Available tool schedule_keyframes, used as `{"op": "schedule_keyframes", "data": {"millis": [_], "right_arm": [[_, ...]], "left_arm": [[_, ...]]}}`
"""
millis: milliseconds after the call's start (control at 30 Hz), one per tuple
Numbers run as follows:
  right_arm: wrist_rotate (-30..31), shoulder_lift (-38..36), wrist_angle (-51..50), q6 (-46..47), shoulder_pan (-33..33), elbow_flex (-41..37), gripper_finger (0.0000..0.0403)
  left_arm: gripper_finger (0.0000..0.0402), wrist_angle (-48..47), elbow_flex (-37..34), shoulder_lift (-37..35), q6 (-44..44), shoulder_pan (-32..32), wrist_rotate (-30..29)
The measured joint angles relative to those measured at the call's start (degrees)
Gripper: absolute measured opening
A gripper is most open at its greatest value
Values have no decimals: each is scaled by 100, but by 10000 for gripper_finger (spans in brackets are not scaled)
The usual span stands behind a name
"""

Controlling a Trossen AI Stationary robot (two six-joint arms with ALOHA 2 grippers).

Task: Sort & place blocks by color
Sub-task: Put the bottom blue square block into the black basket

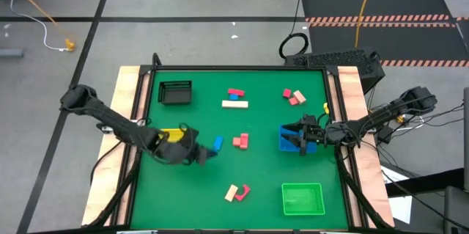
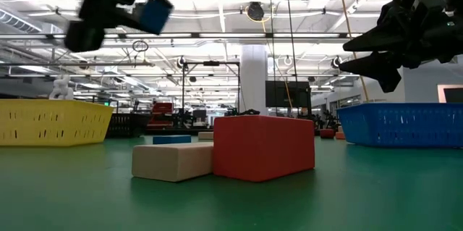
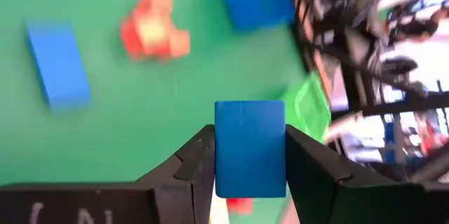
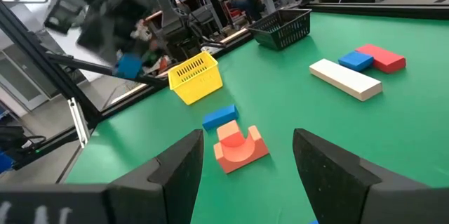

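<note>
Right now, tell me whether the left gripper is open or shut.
Shut on the blue block: the left gripper has both fingers pressed against its sides.

No text, label, brand, number or sign can be read anywhere in these views, except a white "N" on the left gripper.

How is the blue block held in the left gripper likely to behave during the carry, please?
The blue block looks rigid, with flat faces the left gripper squeezes squarely, so slipping seems unlikely. Being small, it is probably light. Set down, it should sit without rolling.

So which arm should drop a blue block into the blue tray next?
Probably the left: its gripper already holds a blue block. The right gripper hovers over the blue tray, open and empty.
</note>
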Motion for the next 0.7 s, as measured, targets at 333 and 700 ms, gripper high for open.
{"op": "schedule_keyframes", "data": {"millis": [333, 700], "right_arm": [[2, -2, 0, 0, 0, 0, 212], [0, -2, 0, 0, 2, 0, 212]], "left_arm": [[144, -188, 2, -865, 2695, 1681, -118], [145, -1802, 7, -1618, 4056, 3963, -218]]}}
